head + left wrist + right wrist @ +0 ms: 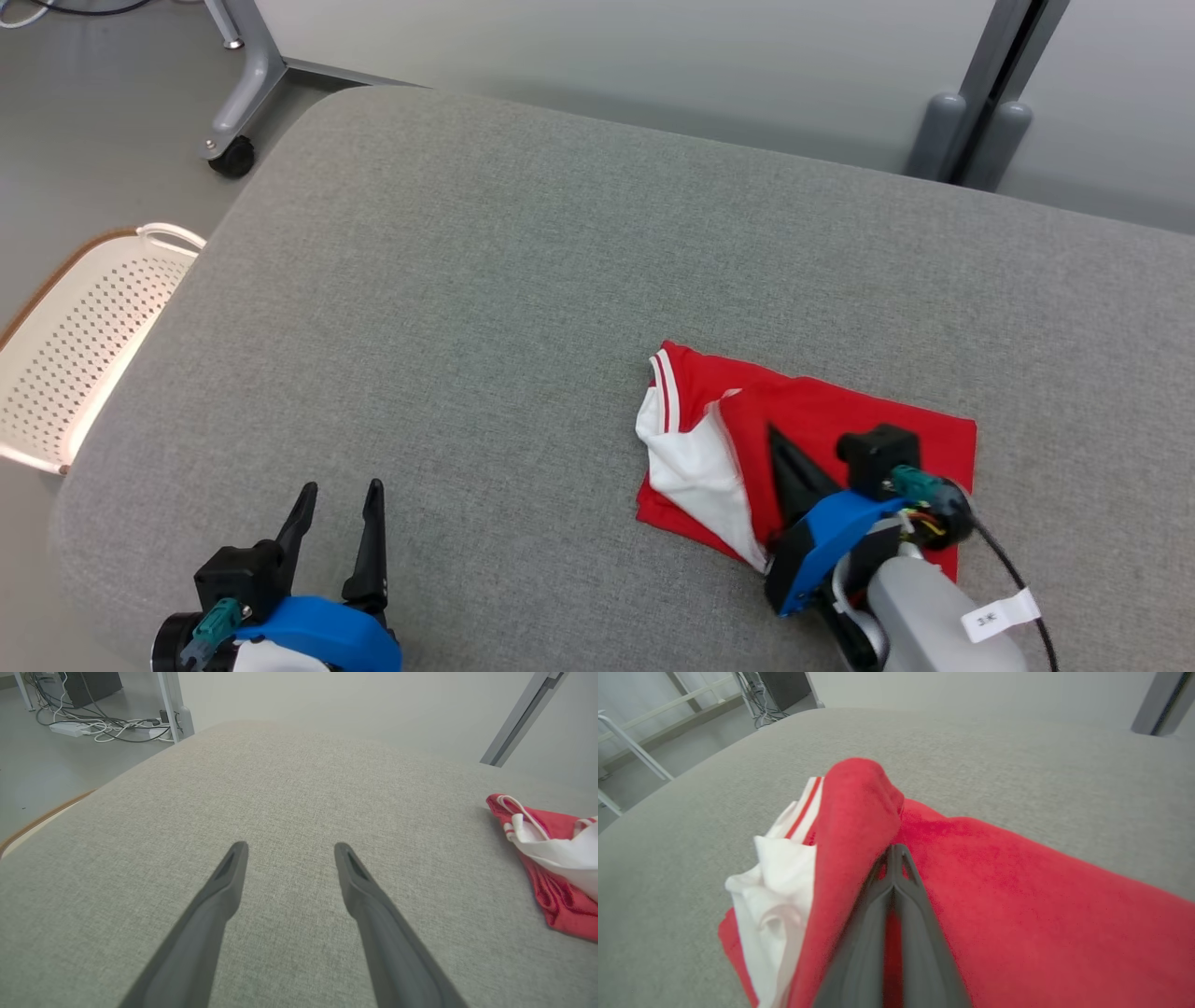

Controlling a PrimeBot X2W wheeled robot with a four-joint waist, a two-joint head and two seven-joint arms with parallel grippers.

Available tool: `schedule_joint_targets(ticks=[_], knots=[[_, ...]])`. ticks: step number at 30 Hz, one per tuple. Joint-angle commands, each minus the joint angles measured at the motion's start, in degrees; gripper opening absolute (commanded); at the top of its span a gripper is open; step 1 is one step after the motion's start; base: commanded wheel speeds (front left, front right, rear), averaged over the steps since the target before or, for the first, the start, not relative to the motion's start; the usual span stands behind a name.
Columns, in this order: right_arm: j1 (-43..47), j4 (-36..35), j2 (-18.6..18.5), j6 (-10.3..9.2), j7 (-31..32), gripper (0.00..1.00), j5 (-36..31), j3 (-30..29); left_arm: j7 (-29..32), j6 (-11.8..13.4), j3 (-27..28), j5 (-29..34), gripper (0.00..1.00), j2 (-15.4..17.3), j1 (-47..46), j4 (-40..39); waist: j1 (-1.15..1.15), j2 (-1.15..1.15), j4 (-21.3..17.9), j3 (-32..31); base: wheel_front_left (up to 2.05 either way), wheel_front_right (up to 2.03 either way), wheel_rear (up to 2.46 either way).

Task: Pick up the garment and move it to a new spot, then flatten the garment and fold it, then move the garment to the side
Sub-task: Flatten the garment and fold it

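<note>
Looking down from the head, a white perforated basket (75, 355) sits off the left gripper's (342, 485) outer side, beside the grey padded surface (467, 280). The left wrist view adds a tangle of cables (93, 723) on the floor far ahead of those fingers. The left gripper (291, 845) hovers low over bare padding, fingers spread wide and holding nothing. To its right lies the garment (840, 420), red with a white, red-striped panel, loosely folded. The left wrist view catches its near edge (556, 891). The right gripper (773, 431) angles down onto it. Close up, its fingers (894, 848) are pressed together, pinching a raised fold of the red cloth (1017, 896).
</note>
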Motion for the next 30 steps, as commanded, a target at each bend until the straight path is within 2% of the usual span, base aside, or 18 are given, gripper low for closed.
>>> schedule_joint_targets(ticks=[1, 6, 9, 14, 19, 20, 21, 26, 30], knots=[[0.2, -2.0, 0.0, 0.03, -0.2, 0.00, 1.8, 3.4, -0.1, 0.1, 0.4, -0.4, 1.00, 0.3, -0.3, 0.0, -0.01, -0.01, -0.5, -0.2, 0.00, 0.00, 0.00], [1.8, -8.8, -0.2, 0.02, -0.2, 0.00, 6.1, 14.0, -0.1, 0.1, 1.2, -0.3, 1.00, 0.1, 0.1, -1.1, -0.01, -0.01, -4.0, -0.9, 0.00, 0.00, 0.00], [1.7, -11.0, -0.2, 0.03, -0.2, 0.00, 6.9, 15.3, -0.1, 0.1, 1.4, 0.1, 1.00, -0.1, 0.1, -1.7, -0.01, -0.01, -6.5, -1.4, 0.00, 0.00, 0.00], [3.1, -13.1, -0.2, 0.03, -0.2, 0.00, 4.3, 9.0, -0.1, 0.1, 2.0, 0.8, 1.00, -0.3, 0.3, -2.5, -0.01, -0.01, -11.1, -2.1, 0.00, 0.00, 0.00], [6.3, -15.2, -0.1, 0.03, -0.2, 0.01, -0.6, -2.7, -0.1, 0.1, 3.7, 1.9, 1.00, -0.6, 1.0, -2.4, -0.01, -0.01, -15.5, -3.1, 0.00, 0.00, 0.00], [7.1, -15.6, -0.1, 0.03, -0.2, 0.42, -1.5, -4.8, -0.1, 0.1, 4.3, 2.2, 1.00, -0.7, 1.1, -2.5, -0.01, -0.01, -16.3, -3.4, 0.00, 0.00, 0.00], [8.1, -16.1, -0.1, 0.03, -0.2, 1.00, -2.0, -6.7, -0.1, 0.1, 4.5, 2.5, 1.00, -0.7, 1.2, -2.5, -0.01, -0.01, -16.9, -3.5, 0.00, 0.00, 0.00], [12.0, -17.1, -0.1, 0.03, -0.2, 1.00, -3.5, -13.1, -0.1, 0.1, 6.2, 3.7, 1.00, -1.3, 2.6, -2.5, -0.01, -0.01, -19.8, -4.5, 0.00, 0.00, 0.00], [14.1, -17.7, -0.1, 0.03, -0.2, 1.00, -3.9, -15.2, -0.1, 0.1, 7.8, 4.9, 1.00, -1.6, 3.8, -2.5, -0.01, -0.01, -21.6, -5.7, 0.00, 0.00, 0.00]])
